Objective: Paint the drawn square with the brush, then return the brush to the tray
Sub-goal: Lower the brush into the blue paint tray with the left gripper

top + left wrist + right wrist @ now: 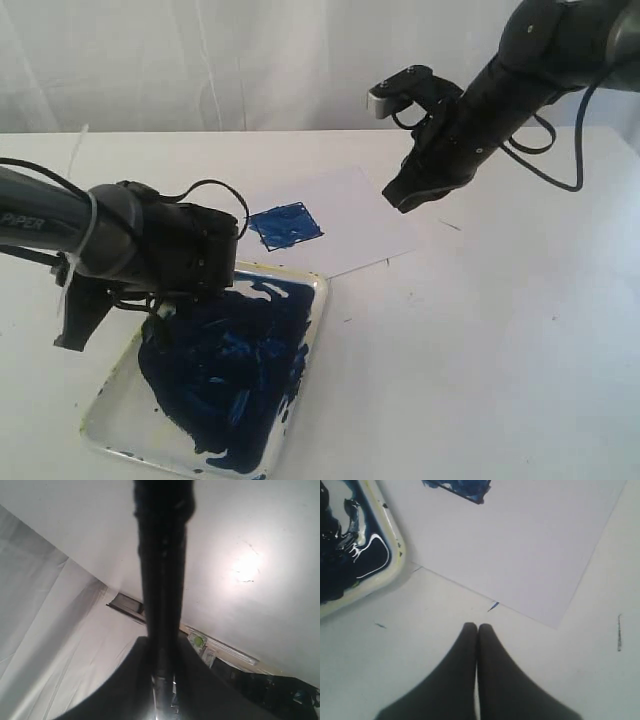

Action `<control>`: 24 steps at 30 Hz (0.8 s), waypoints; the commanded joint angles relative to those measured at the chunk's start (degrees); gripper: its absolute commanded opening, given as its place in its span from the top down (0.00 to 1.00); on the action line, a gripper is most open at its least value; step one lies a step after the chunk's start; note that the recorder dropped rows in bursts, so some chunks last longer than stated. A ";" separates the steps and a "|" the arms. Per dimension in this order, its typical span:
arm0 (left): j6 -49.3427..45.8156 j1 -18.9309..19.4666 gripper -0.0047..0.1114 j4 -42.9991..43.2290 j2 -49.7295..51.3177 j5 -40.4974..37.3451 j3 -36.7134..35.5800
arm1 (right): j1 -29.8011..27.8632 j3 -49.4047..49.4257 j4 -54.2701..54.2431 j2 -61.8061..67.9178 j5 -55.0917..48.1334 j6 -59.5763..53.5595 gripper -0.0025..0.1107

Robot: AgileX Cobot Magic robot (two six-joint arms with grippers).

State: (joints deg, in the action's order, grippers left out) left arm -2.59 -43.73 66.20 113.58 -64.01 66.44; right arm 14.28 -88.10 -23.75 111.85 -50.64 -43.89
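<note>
A white cloth curtain (200, 60) backs the white table (500, 350), which carries a few small dark flecks, one thin stroke (619, 632) among them. Seen from the exterior camera, the left arm's bulky black wrist lies across the 11 o'clock corner of the shallow white rectangular tray with a yellowish rim (112, 418), hiding that corner and part of the thick dark blue paint that fills most of it. In the left wrist view the left gripper (163, 675) grasps the thin black-handled brush (161, 570): the handle runs out from between the dark fingers (125, 685). Its tip cannot be seen, and from outside the brush's dark handle shows just below the arm against the table. The tray's far edge overlaps the near edge of a white paper sheet (360, 215) at 12 o'clock from it. On that sheet, towards its 9 o'clock side, sits the small drawn square (286, 225), filled almost wholly with uneven, streaky blue that reaches its slightly ragged edges. At 3 o'clock from the square the right gripper (477, 628) hangs above the table just off the sheet's edge, its two black fingers pressed together with nothing between them. A tiny blue fleck (493, 606) marks the paper's edge near it.
</note>
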 commanded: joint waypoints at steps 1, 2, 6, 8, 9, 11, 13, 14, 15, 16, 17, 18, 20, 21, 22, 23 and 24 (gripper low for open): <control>2.59 -0.35 0.96 -0.18 0.15 2.56 -0.36 | 0.07 0.30 0.21 -0.39 2.78 0.27 0.98; 2.59 -0.35 0.96 -0.47 0.15 2.93 -0.36 | 0.07 0.30 0.21 -0.39 2.89 0.27 0.98; 0.73 -0.35 0.96 -3.60 0.15 4.82 -0.36 | 0.07 0.30 0.21 -0.39 2.54 0.27 0.98; -0.37 -0.35 0.96 -3.96 0.15 4.77 -0.36 | 0.07 0.30 0.21 -0.39 2.26 0.27 0.98; -0.26 -0.35 0.96 -3.96 0.15 4.46 -0.36 | 0.07 0.30 0.21 -0.39 2.12 0.27 0.98; -0.38 -0.35 0.96 -4.41 0.15 4.34 -0.36 | 0.07 0.30 0.21 -0.39 2.12 0.27 0.98; -0.85 -0.35 0.96 -5.11 0.15 5.26 -0.36 | 0.07 0.30 0.21 -0.39 2.12 0.27 0.98; -1.18 -0.35 0.96 -5.42 0.15 6.02 -0.41 | 0.07 0.30 0.21 -0.39 2.12 0.27 0.98; -1.21 -0.35 0.96 -5.72 0.15 6.71 -0.50 | 0.07 0.30 0.21 -0.39 2.12 0.27 0.98; -1.58 -0.35 0.96 -6.20 0.15 7.89 -0.67 | 0.07 0.30 0.21 -0.39 2.12 0.27 0.98; -2.20 -0.35 0.96 -6.37 0.15 8.37 -0.69 | 0.07 0.30 0.21 -0.39 2.01 0.27 0.98; -2.30 -0.35 0.96 -6.66 0.15 8.71 -0.69 | 0.07 0.30 0.21 -0.39 2.01 0.27 0.98; -2.45 -0.35 0.96 -7.18 0.15 8.98 -0.69 | 0.07 0.30 0.21 -0.39 2.01 0.27 0.98; -2.78 -0.35 0.96 -7.56 0.15 9.07 -0.69 | 0.07 0.30 0.21 -0.39 2.01 0.27 0.98; -4.06 -0.35 0.96 -8.28 0.15 9.07 -0.69 | 0.07 0.30 0.21 -0.39 2.01 0.27 0.98; -5.16 -0.35 0.96 -8.91 0.15 9.07 -0.69 | 0.07 0.30 0.21 -0.39 2.01 0.27 0.98; -5.86 -0.35 0.96 -9.46 0.15 9.07 -0.69 | 0.07 0.30 0.21 -0.39 2.01 0.27 0.98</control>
State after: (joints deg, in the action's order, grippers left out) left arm -6.36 -43.82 58.52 113.95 -54.40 66.22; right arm 14.28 -88.10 -23.62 111.85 -48.57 -43.89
